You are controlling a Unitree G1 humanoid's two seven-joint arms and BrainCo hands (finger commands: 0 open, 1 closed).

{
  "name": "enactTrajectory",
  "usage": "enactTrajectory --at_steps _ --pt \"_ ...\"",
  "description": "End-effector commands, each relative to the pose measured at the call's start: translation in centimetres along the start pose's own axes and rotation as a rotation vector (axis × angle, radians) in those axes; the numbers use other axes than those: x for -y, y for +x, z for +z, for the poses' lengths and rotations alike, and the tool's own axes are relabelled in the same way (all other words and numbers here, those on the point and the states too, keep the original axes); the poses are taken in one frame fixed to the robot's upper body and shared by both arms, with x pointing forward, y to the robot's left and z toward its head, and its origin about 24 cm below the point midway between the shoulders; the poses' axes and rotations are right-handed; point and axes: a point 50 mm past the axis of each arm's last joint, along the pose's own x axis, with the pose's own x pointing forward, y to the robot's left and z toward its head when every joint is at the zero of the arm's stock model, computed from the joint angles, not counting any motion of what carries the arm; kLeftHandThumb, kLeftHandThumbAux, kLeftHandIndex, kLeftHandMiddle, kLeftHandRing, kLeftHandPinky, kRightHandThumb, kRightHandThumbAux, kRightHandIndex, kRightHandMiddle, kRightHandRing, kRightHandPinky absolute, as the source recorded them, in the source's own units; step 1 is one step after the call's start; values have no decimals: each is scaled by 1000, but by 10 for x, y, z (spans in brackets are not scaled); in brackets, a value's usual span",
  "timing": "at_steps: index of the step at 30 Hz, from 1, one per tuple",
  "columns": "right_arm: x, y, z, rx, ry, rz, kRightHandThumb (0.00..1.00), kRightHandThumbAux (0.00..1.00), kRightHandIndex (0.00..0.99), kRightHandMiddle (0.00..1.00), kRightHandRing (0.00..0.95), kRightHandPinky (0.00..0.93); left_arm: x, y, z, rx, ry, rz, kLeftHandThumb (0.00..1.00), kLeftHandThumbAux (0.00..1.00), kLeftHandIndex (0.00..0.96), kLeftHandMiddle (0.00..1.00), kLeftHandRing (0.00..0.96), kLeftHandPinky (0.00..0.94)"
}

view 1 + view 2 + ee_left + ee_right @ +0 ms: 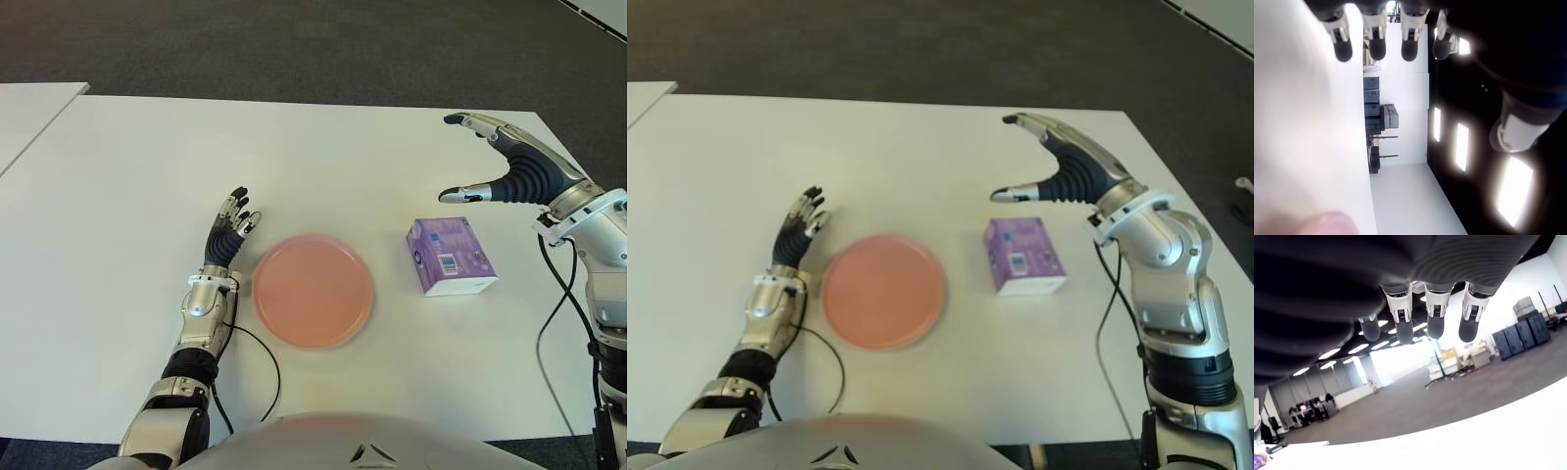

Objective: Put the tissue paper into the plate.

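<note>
The left hand point(233, 223) shows on the white table point(127, 196) just left of the plate point(313, 290) — fingers straight and loosely spread, holding nothing. The pink plate sits bare near the table's middle. Right of it, apart from its rim, the purple tissue pack point(450, 256) lies flat on the table. The right hand point(500, 168) hovers beyond and to the right of the pack — fingers wide apart, thumb out, nothing grasped.
</note>
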Motion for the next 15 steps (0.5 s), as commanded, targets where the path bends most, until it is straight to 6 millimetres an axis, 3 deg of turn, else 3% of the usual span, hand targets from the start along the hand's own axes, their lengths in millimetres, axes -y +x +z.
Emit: enactTrajectory --at_steps 1,11,13,15 --pt "-2 1 2 -2 1 18 179 441 0 0 0 0 -2 -20 -24 -132 -21 26 0 546 0 0 0 0" --pt "-3 3 5 -2 2 18 179 441 0 0 0 0 -4 -19 -24 -136 -21 17 0 543 0 0 0 0" --pt "-26 -21 -37 -98 -267 321 190 420 0 0 0 0 -5 -19 -24 -137 -20 18 0 543 0 0 0 0" --pt "-38 -32 -55 -107 -389 507 221 362 0 0 0 0 -6 -19 -24 -139 -20 21 0 542 0 0 0 0"
